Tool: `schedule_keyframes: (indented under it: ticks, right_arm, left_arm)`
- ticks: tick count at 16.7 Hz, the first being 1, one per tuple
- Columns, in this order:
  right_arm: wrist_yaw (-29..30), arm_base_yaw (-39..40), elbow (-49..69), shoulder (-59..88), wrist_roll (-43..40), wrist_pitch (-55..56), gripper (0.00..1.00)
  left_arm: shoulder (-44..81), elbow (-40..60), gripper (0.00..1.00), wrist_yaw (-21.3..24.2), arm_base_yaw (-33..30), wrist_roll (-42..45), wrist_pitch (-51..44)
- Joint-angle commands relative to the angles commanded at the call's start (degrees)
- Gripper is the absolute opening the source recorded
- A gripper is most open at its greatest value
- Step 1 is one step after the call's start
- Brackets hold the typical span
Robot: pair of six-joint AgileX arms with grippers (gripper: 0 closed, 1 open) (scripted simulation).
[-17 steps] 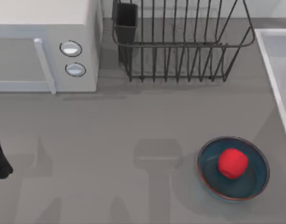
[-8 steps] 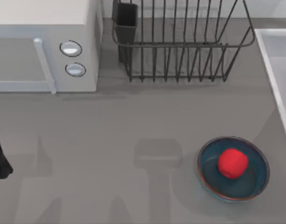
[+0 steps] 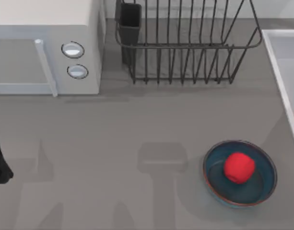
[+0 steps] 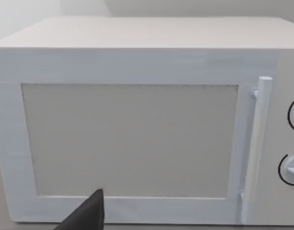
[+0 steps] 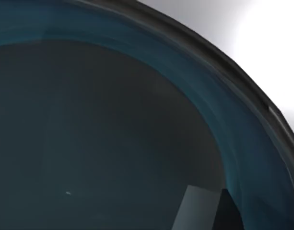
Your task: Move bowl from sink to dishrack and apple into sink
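**Bowl pickup from sink: handling and clearances**

Bowl (image 5: 113, 134) seen close up from the right wrist, teal inner wall curving up to a thin dark rim, pale surface behind it, judged to be the sink basin. Right gripper (image 5: 226, 213) close over the bowl's inside; opening and hold cannot be told.

Handling, as judged: rigid, glazed, probably slick and breakable. Pinch across the rim, one pad inside and one outside. Avoid the smooth curved wall, where slipping is likely. Keep level while lifting.

Apple (image 3: 239, 167) resting in a second bowl (image 3: 218, 184) on the counter, near the sink (image 3: 276, 57) at the table's right. Firm, round, light, prone to rolling; grasp across the widest part from above.

Clearances: raised sink rim to clear on the way out. Dishrack (image 3: 185, 45) at the back, upright prongs, utensil cup (image 3: 130, 24) at its left corner; lower the bowl between the prongs. Open counter between rack and second bowl.

Left gripper (image 4: 89, 215) parked at the table's left, facing the microwave (image 4: 137, 134); opening cannot be told.
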Motion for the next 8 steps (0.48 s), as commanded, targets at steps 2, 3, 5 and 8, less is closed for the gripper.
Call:
schedule_keyframes:
  ticks: [2,3,5,8]
  right_arm:
    - [0.0,0.0,0.0,0.0,0.0,0.0,0.00]
    - [0.0,0.0,0.0,0.0,0.0,0.0,0.00]
    - [0.0,0.0,0.0,0.0,0.0,0.0,0.00]
    - [0.0,0.2,-0.1,-0.4,0.1,0.0,0.00]
  left_arm:
    - [0.0,0.0,1.00,0.0,0.0,0.0,0.0]
    - [0.0,0.0,1.00,0.0,0.0,0.0,0.0]
    - [0.0,0.0,1.00,0.0,0.0,0.0,0.0]
    - [0.0,0.0,1.00,0.0,0.0,0.0,0.0]
